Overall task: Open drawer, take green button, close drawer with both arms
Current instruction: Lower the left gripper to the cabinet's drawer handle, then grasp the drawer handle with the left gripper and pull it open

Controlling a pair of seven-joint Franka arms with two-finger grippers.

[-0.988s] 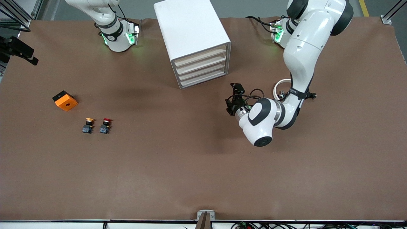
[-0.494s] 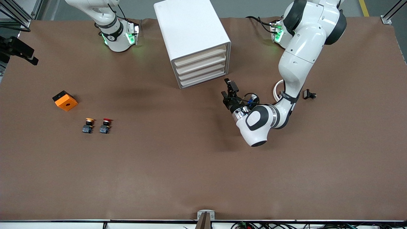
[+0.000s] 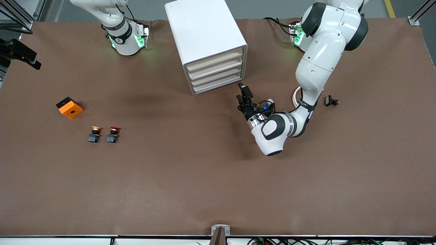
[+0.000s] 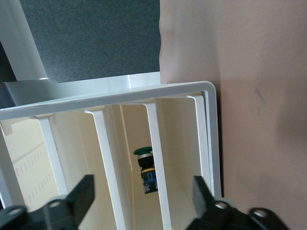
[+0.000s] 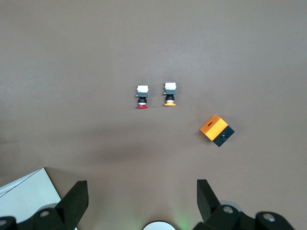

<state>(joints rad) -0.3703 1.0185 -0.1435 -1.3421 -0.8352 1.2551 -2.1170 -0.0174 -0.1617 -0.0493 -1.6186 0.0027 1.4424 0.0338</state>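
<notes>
The white cabinet point(image 3: 204, 30) stands between the arm bases, its four cream drawer fronts point(image 3: 216, 73) all pushed in. My left gripper point(image 3: 242, 94) is open and empty just in front of the lowest drawers, a short gap from them. In the left wrist view the gripper point(image 4: 144, 196) faces the drawer fronts point(image 4: 177, 143). The green-capped button point(image 4: 145, 165) on its blue base shows inside one drawer, partly hidden by a white bar. I cannot tell which drawer. My right gripper point(image 5: 141, 196) is open and empty, high over the table; the right arm point(image 3: 115, 27) waits.
An orange block point(image 3: 69, 107), a yellow-capped button point(image 3: 95, 133) and a red-capped button point(image 3: 113, 133) lie toward the right arm's end. They also show in the right wrist view: block point(image 5: 217, 130), yellow point(image 5: 170, 94), red point(image 5: 142, 97). A small black part point(image 3: 330, 101) lies beside the left arm.
My left gripper has moved toward the cabinet's drawer fronts and turned to face them. The right arm, drawers and loose buttons have not moved.
</notes>
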